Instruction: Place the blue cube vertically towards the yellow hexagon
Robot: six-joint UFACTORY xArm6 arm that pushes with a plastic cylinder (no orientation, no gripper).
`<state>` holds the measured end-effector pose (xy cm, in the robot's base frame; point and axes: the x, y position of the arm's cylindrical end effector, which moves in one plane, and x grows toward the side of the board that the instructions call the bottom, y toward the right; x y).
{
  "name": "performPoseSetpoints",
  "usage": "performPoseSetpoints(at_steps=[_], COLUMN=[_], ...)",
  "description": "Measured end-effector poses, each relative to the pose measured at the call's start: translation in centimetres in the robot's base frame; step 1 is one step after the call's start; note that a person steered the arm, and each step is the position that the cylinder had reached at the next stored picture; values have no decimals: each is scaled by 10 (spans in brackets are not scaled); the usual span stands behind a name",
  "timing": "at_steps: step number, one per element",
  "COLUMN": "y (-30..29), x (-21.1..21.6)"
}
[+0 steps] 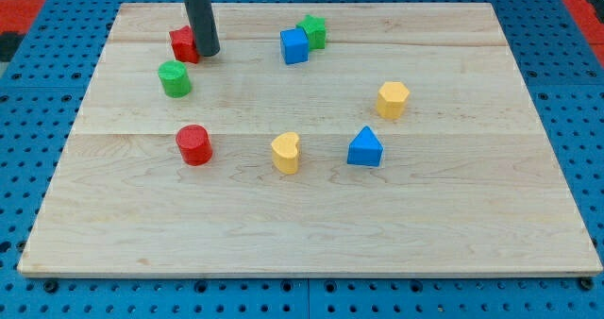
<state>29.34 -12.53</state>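
Note:
The blue cube (294,46) sits near the board's top centre, touching a green star block (313,30) at its upper right. The yellow hexagon (393,99) lies lower and to the view's right of the cube. My tip (208,51) is at the upper left, right beside a red block (183,44) and well to the left of the blue cube.
A green cylinder (174,78) lies just below my tip. A red cylinder (193,144), a yellow heart block (285,153) and a blue triangular block (365,147) lie across the middle. The wooden board (302,243) sits on a blue pegboard.

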Motion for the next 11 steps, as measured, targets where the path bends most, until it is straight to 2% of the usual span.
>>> performPoseSetpoints(at_steps=[1, 2, 3, 6, 7, 8, 10, 11], y=[45, 113, 171, 118, 70, 78, 28, 44], x=[-23, -30, -19, -6, -6, 2, 7, 33])
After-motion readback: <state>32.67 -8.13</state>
